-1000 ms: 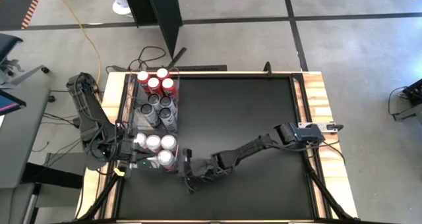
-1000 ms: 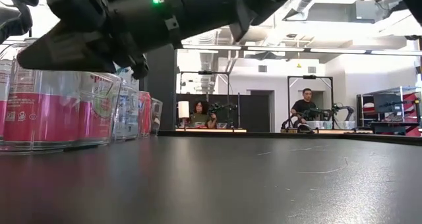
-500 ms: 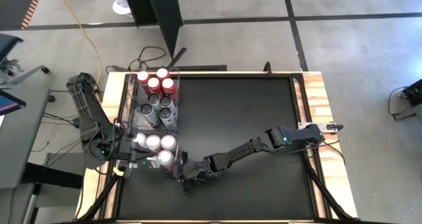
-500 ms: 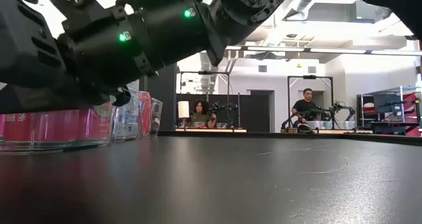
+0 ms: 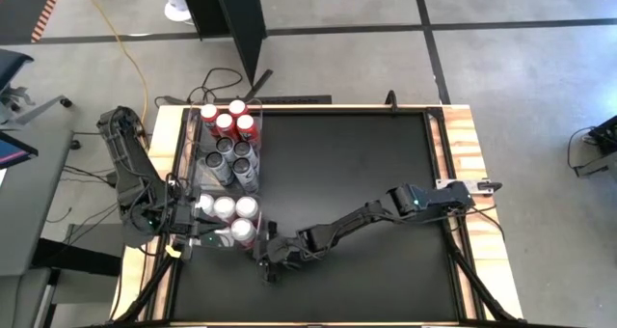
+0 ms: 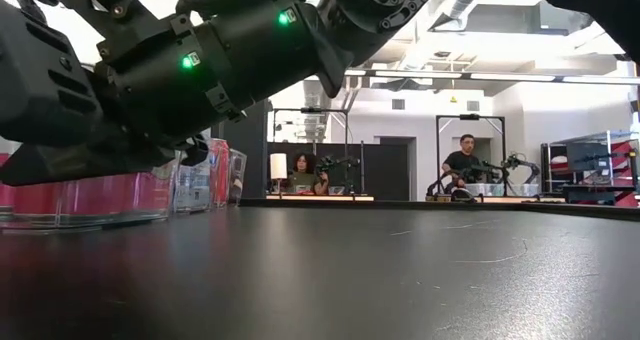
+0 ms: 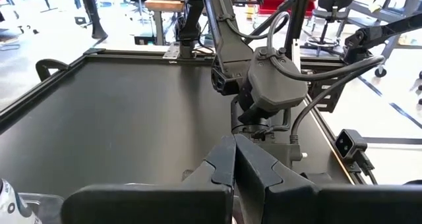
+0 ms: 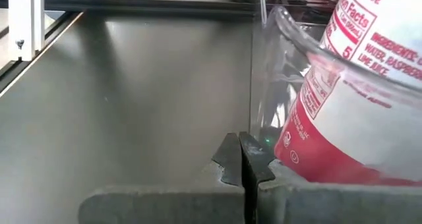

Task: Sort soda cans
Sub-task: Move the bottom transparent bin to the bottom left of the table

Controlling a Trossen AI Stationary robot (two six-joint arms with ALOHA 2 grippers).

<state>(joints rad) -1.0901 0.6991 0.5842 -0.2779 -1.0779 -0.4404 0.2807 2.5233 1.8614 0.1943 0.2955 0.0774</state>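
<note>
Three clear tubs stand along the table's left side. The far tub holds red soda cans (image 5: 224, 119), the middle one dark cans (image 5: 231, 159), and the near tub (image 5: 224, 224) white-and-red cans (image 8: 369, 99). My right gripper (image 5: 264, 260) is shut and low over the mat, its fingertips (image 8: 241, 151) beside the near tub's near right corner (image 8: 264, 112). My left gripper (image 7: 234, 168) is shut on nothing and waits at the table's left edge by the near tub. My right gripper's shut fingers lie close to the mat, slanting down from the table's right side, next to the near tub's clear corner wall (image 8: 267, 128). I cannot tell whether they touch that wall.
The black mat (image 5: 357, 164) is bare through the middle and right. Wooden borders (image 5: 461, 145) run along the table's sides. My right arm (image 6: 200, 70) fills the left of the low view. Two people sit at benches in the room behind (image 6: 462, 165).
My right gripper has sunk toward the mat and gone toward the table's left edge, closer to the near tub's corner, tipping its fingers further down. The tubs and cans have stayed where they were.
</note>
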